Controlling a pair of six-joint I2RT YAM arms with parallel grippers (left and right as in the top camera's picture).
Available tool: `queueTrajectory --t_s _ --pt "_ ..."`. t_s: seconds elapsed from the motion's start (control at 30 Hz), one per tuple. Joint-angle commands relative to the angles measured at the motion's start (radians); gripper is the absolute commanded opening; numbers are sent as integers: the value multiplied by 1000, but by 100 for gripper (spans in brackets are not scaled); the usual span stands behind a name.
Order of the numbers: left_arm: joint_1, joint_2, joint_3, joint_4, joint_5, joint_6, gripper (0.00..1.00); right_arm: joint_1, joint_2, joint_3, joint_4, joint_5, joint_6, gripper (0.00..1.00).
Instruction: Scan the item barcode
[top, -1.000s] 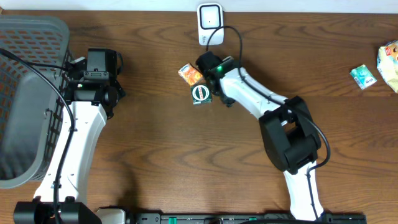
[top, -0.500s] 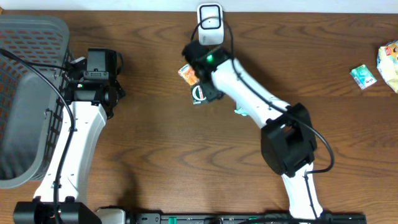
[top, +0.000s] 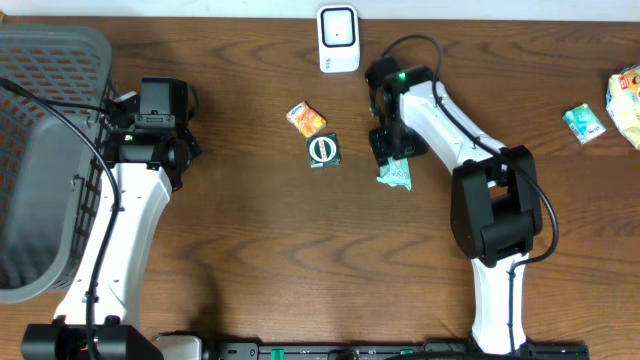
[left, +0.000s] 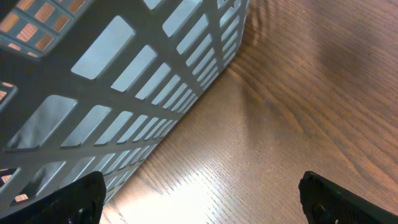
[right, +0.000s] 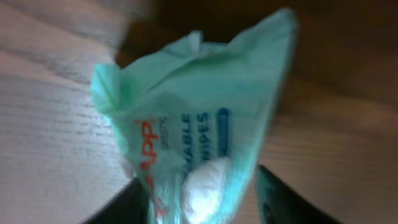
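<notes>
Having swung rightward away from the orange packet (top: 306, 119) and the green disc (top: 323, 151), the right gripper (top: 388, 152) is now hanging over the wipes (top: 395, 175), with both of those items lying off to its left. The wipes are lying on the table (top: 250, 250) right under its tips, and in the wrist view the wipes pack is sitting between the two fingers (right: 118, 205). I cannot tell whether they are squeezing it or only flanking it. The scanner (top: 338, 38) is standing ahead of this gripper and a little to its left, apart from it. The left gripper (left: 202, 205) is holding its jaws wide apart over bare wood, gripping nothing, with the basket (left: 124, 93) wall rising just ahead and to its left.
</notes>
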Motion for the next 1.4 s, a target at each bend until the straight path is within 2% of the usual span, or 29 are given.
queueTrajectory --t_s 0.0,0.03,0.1,0.3,0.4,0.67,0.83,0.93,1.07,1.2,1.37 --pt "4 4 -3 -2 -24 13 98 1 -5 -45 35 -50 -5 21" --pt "4 4 -3 -2 -24 13 98 4 -5 -44 42 -49 -5 8" --pt "4 4 -3 -2 -24 13 98 8 -6 -36 54 -49 -5 1" --pt "4 4 -3 -2 -24 13 98 15 -6 121 84 -53 0 1" --pt "4 4 -3 -2 -24 13 98 24 -6 216 174 -53 13 1" --pt "4 4 -3 -2 -24 13 98 57 7 255 755 -6 12 1" --pt "4 4 -3 -2 -24 13 98 70 76 253 1006 140 -11 1" --pt "4 4 -3 -2 -24 13 98 68 135 253 1112 162 -61 1" --pt "4 4 -3 -2 -24 13 98 66 201 253 1197 171 -92 1" --pt "4 4 -3 -2 -24 13 98 66 208 254 1203 251 -108 1" --pt "4 4 -3 -3 -24 13 98 70 189 286 1171 369 -206 1"
